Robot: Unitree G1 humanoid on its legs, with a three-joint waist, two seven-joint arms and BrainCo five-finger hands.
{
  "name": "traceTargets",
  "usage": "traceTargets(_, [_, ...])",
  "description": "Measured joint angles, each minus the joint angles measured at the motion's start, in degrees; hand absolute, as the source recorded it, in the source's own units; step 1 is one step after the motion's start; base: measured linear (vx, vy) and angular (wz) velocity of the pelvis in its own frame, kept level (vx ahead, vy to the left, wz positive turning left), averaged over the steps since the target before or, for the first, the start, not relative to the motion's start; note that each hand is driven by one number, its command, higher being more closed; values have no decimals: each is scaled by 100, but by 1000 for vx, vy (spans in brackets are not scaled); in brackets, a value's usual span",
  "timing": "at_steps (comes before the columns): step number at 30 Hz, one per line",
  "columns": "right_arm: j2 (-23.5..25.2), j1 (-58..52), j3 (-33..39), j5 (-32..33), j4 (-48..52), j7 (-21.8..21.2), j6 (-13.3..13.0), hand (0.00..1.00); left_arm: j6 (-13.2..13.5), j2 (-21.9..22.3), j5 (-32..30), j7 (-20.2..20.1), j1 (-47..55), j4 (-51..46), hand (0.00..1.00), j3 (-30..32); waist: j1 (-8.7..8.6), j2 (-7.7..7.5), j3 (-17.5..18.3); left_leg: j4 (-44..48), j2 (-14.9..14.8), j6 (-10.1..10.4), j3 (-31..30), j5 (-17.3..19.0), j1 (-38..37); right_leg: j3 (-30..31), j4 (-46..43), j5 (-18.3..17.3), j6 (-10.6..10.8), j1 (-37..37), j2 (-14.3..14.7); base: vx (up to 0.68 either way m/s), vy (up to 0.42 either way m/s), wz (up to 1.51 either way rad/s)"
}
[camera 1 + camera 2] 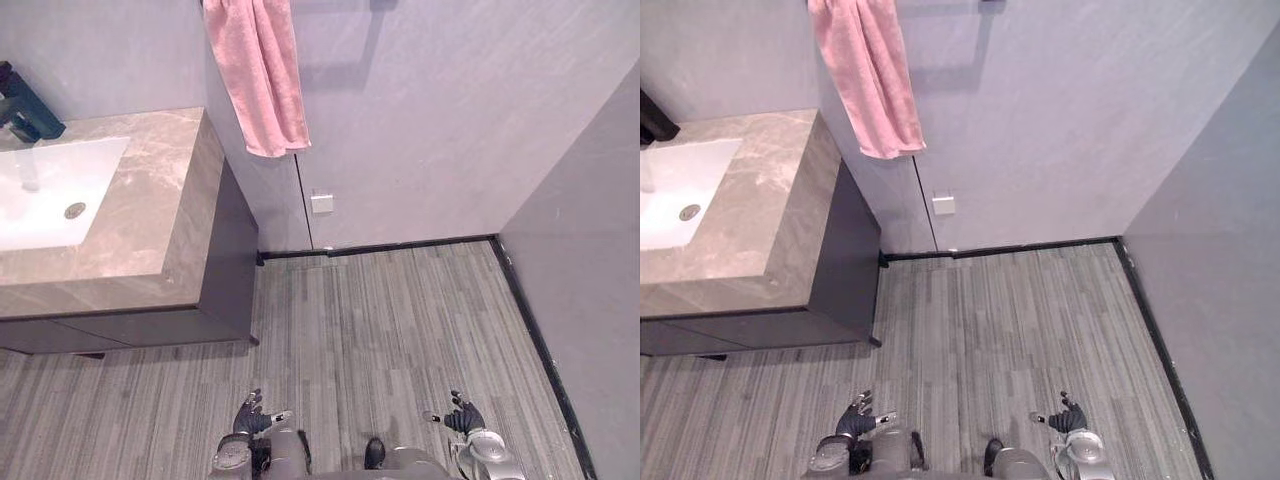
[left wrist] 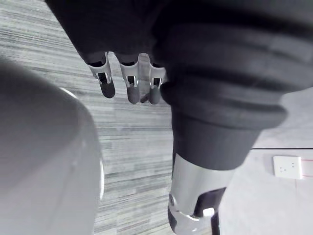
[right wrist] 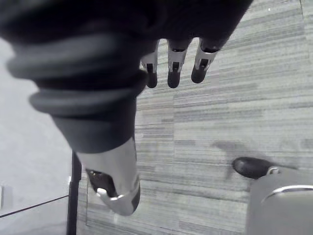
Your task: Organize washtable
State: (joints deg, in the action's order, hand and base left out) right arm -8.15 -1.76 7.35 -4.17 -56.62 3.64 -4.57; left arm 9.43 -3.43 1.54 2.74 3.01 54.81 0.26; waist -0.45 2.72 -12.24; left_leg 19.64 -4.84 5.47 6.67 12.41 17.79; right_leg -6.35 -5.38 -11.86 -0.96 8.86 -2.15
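The washtable has a brown marble top on a dark cabinet and stands at the left, with a white sink set in it and a dark tap at its back. A pink towel hangs on the wall above its right end. My left hand hangs low over the floor at the bottom, fingers relaxed and holding nothing. My right hand hangs likewise at the bottom right, open and empty. Both wrist views show straight fingers and fingers above the striped floor.
Grey striped flooring spreads between the cabinet and the grey walls. A white socket plate sits low on the back wall. A dark skirting strip runs along the right wall.
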Motion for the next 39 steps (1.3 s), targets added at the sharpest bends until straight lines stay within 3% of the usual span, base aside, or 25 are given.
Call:
traceTargets(1, [35, -4, -29, 11, -11, 0, 2, 0, 0, 8, 2, -1, 2, 16, 0, -17, 53, 20, 27, -166, 27, -226, -75, -766, -26, 103, 25, -117, 134, 85, -2, 330, 260, -40])
traceTargets(2, [69, -3, -43, 11, -10, 0, 1, 0, -3, -4, 3, 0, 0, 34, 0, -18, 84, -15, 52, -145, 101, -354, -92, -943, -37, 185, 25, -175, 203, 107, -49, 389, 289, -42])
traceTargets(5, [158, -13, -38, 4, -26, -6, 2, 0, -7, -158, 1, -16, -169, 97, 0, -67, 129, -307, 105, 276, 373, -726, 143, -507, 14, 408, -453, -307, 295, -32, -407, 448, 225, -19])
traceTargets(7, [149, 12, -37, -1, -42, -10, 3, 0, -13, -177, 0, -15, -151, 153, 0, -60, 138, -312, 104, 348, 406, -839, 307, -192, -252, 668, -1404, -291, 340, -306, -491, 455, 255, -38])
traceTargets(8, [171, 37, -48, -55, -37, -23, 4, 0, -18, -198, 1, -15, -109, 156, 0, -62, 138, -311, 102, 276, 431, -926, 414, -47, -561, 882, -2494, -115, 663, -708, -532, 489, 268, -44])
traceTargets(10, [229, 20, -55, -77, -20, -30, 0, 0, -19, -261, 2, -12, -82, 154, 0, -97, 95, -315, 101, 126, 536, -1027, 421, 100, -1074, 981, -4061, -63, 1018, -1240, -579, 443, 181, -9])
traceTargets(12, [227, -7, -124, -67, 4, -39, -1, 0, -15, -301, 2, 1, -88, 140, 0, -161, 101, -307, 96, -171, 621, -1081, 377, 171, -1599, 784, -4801, -219, 790, -1678, -588, 371, 96, 12])
traceTargets(14, [231, 21, -182, -71, 136, -43, -19, 0, -17, -351, 8, 5, -128, 143, 0, -182, 26, -288, 84, -529, 600, -1092, 177, 186, -2069, 284, -4539, -464, 565, -2143, -463, 334, 18, 36])
traceTargets(17, [221, 32, -172, -60, 180, -48, -74, 0, -15, -349, 10, 21, -153, 140, 0, -178, -43, -260, 69, -723, 483, -1080, 12, 192, -2367, 121, -3317, -473, 490, -2441, -220, 314, -45, 50])
traceTargets(19, [221, -3, -174, -56, 170, -47, -75, 0, -10, -358, 10, 29, -114, 133, 0, -181, -100, -316, 100, -780, 455, -849, -188, 313, -2523, 182, -1850, 57, 435, -2465, -74, 375, -117, 66])
traceTargets(20, [192, -49, -156, -43, 125, -56, -70, 0, -17, -319, 8, 43, -78, 191, 0, -173, -139, -371, 103, -787, 454, -592, -365, 500, -2721, 229, -1673, 866, 173, -2413, -29, 377, -141, 53])
traceTargets(22, [153, -59, -143, -44, 124, -48, -61, 0, -10, -161, 4, 40, 40, 191, 0, -96, -99, -207, 190, -721, 268, -530, -422, 466, -2751, 152, -1696, 713, 87, -2329, 47, 374, -163, 17])
traceTargets(24, [160, -66, -107, -37, 138, -52, -56, 0, -13, 62, 5, 45, 95, 191, 0, 52, -100, -102, 208, -83, 132, -396, -491, 408, -2503, 33, -1521, 586, -3, -2109, 127, 369, -210, 21])
traceTargets(26, [218, -164, -114, -29, 248, -18, -52, 0, -14, 147, 4, 13, 88, 79, 0, 130, -87, -89, 201, 1569, -113, 55, -440, 220, -1903, -72, -1193, 521, -106, -1632, 230, 314, -198, 23])
traceTargets(27, [243, -225, -115, -18, 311, -12, -52, 0, -12, 188, 4, 7, 92, 39, 0, 203, -18, -81, 205, 2004, -249, 102, -327, 216, -1735, -84, -1115, 494, -149, -1454, 281, 214, -113, -2])
traceTargets(29, [334, -299, -112, 81, 405, -3, -59, 0, -9, 269, 4, 3, 81, -32, 0, 258, 5, -109, 213, 2540, -628, -3, 49, 278, -1472, -115, -878, 428, -245, -1003, 338, 255, -96, -1])
traceTargets(31, [343, -281, -106, 136, 397, 3, -58, 0, -10, 312, 5, 4, 69, -67, 0, 255, 20, -110, 238, 2265, -693, -108, 193, 342, -1228, -34, -735, 431, -241, -866, 289, 217, -6, -15])
traceTargets(34, [381, -313, -24, 182, 345, 14, -58, 0, -9, 292, 6, 39, 49, -67, 0, 183, 105, -107, 238, 820, -498, -61, 68, 299, -1150, 143, -653, 425, -98, -757, 113, 124, 117, -24])
traceTargets(35, [330, -355, 3, 188, 342, 17, -59, 0, -9, 296, 9, 55, 49, -60, 0, 84, 107, -37, 272, -10, -395, 54, -130, -9, -1189, 166, -620, 409, 32, -739, 85, 113, 175, -10])
traceTargets(36, [285, -383, 27, 203, 333, 14, -66, 0, -9, 290, 7, 66, 53, -34, 0, 11, 110, 92, 308, -305, -391, -4, -217, -497, -1211, 191, -588, 397, 99, -714, 116, 112, 204, -7])
traceTargets(39, [371, -360, 57, 191, 140, 33, -63, 0, -7, 73, 10, 114, 43, 70, 0, -47, 106, -196, 388, -628, -49, -140, -133, -563, -1484, 308, -428, 380, 323, -593, -152, 105, 175, -2])
